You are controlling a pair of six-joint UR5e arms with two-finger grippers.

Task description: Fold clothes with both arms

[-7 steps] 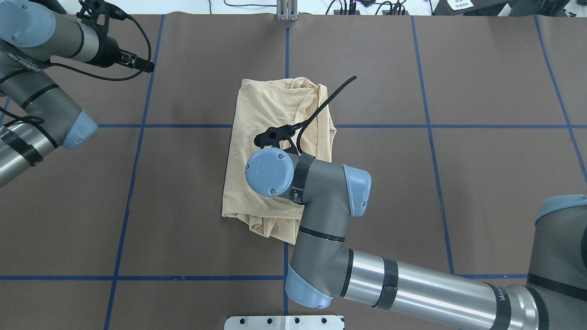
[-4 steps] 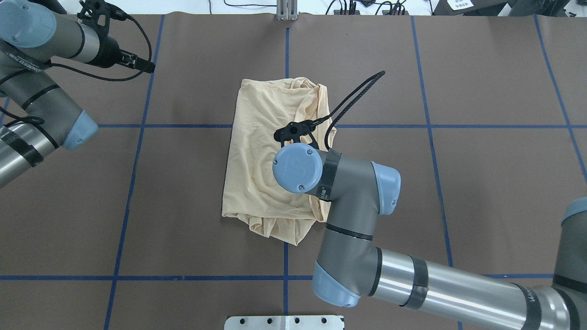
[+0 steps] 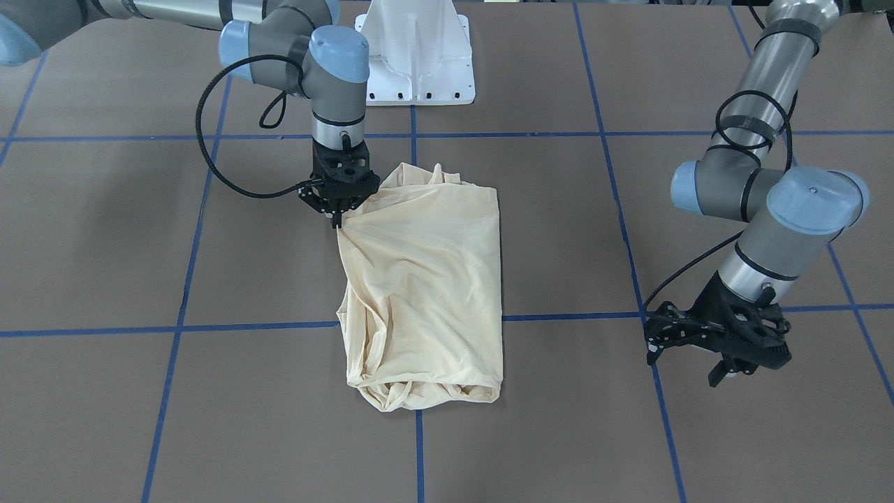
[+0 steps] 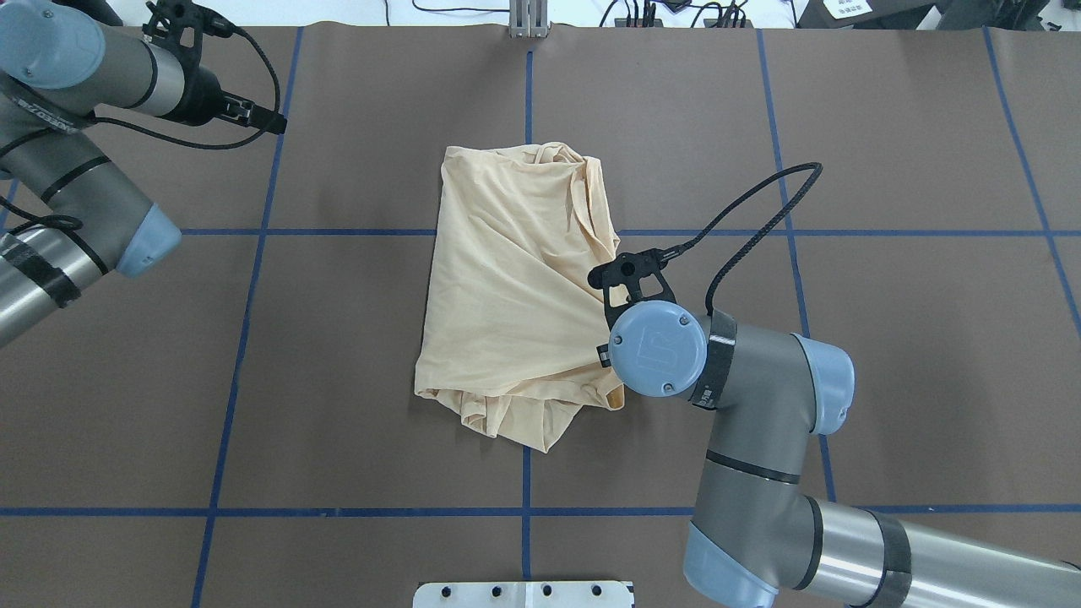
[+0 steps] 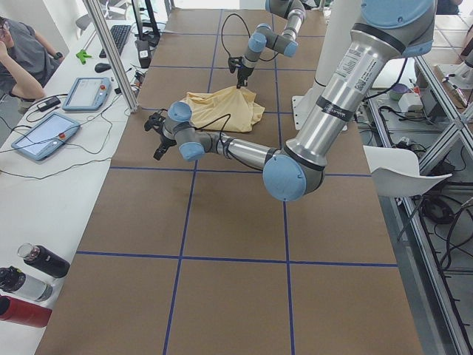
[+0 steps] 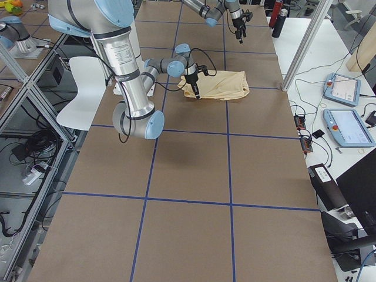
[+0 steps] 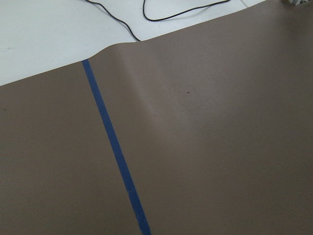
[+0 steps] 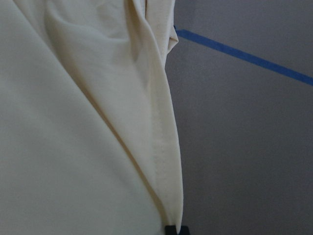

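Just ahead of the robot, the right arm (image 4: 760, 405) reaches in over the brown bench (image 4: 887, 127), which is marked into squares with blue tape. Its round blue wrist cap (image 4: 658, 348) bears a UR logo. The right gripper (image 3: 337, 216) is pinched closed on the T-shirt (image 4: 507, 279) at its right-hand edge, close to the near end. The cloth rises to a small peak there, with taut creases fanning away across it.

The T-shirt is pale cream-yellow and thin, folded into a rough rectangle at the bench's middle, over a crossing of tape lines. The face that shows is plain, with loose bunched folds at the near and far ends and a stitched hem (image 8: 164, 161) along the held edge.

Far off to the left, well apart from the T-shirt, the left gripper (image 3: 688, 360) hovers over bare bench with fingers apart, holding nothing. A lettered band on the left arm (image 4: 93, 198) is too small to read.
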